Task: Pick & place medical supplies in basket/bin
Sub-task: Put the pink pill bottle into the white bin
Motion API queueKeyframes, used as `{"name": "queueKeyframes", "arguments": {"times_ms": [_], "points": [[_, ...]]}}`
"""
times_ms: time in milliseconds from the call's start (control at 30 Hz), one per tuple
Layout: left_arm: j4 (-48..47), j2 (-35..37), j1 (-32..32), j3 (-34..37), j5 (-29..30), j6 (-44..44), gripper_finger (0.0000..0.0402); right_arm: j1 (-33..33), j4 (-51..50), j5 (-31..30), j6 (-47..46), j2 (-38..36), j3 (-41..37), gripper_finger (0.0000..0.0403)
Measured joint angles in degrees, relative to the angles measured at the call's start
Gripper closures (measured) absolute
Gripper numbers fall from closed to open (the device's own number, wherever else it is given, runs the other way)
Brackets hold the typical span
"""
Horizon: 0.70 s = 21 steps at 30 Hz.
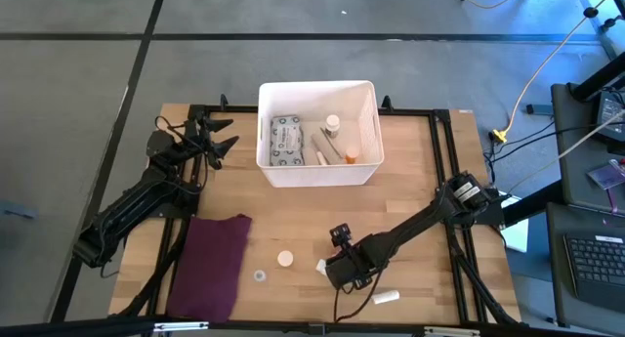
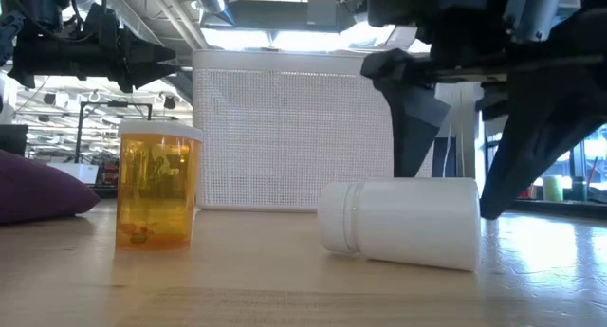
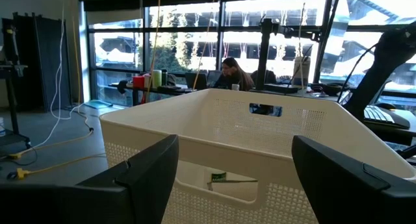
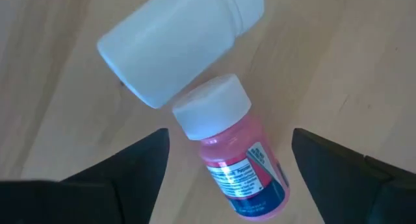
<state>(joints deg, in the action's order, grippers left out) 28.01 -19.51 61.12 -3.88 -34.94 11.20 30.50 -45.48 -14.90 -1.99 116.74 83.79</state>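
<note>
Right wrist view: right tool (image 4: 224, 175) spread wide, empty, over pink bottle (image 4: 231, 159) lying on counter (image 4: 338, 62), touching white bottle (image 4: 179, 36). Risk: fingers nudge neighbour, bottle rolls. Left tool (image 3: 227, 178) agape by bin (image 3: 214, 120).

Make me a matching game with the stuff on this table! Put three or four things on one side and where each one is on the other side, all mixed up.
Things:
1. pink bottle
2. amber pill bottle
3. grey-green packet
4. maroon cloth

Places:
A. lying flat on the wood in front of the left arm
B. standing upright on the table
C. inside the white tub
D. lying between the right gripper's open fingers, next to a white bottle

Pairs: 1-D, 2-B, 3-C, 4-A
</note>
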Motion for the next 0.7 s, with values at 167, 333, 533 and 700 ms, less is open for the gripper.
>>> {"name": "queueKeyframes", "arguments": {"times_ms": [167, 333, 533, 700], "points": [[0.0, 0.0, 0.0, 0.0, 0.0, 0.0, 0.0111, -0.2, 0.0, 0.7, -0.5, 0.0, 0.0, 0.0124], [0.0, 0.0, 0.0, 0.0, 0.0, 0.0, 0.0111, -0.7, 1.1, 1.6, 0.0, 0.0, -1.0, 0.0155], [0.0, 0.0, 0.0, 0.0, 0.0, 0.0, 0.0111, -0.9, 2.2, 1.7, 2.5, 0.0, -1.6, 0.0168], [0.0, 0.0, 0.0, 0.0, 0.0, 0.0, 0.0111, -1.7, 3.2, 1.7, 3.6, 0.0, -1.6, 0.0179]]}}
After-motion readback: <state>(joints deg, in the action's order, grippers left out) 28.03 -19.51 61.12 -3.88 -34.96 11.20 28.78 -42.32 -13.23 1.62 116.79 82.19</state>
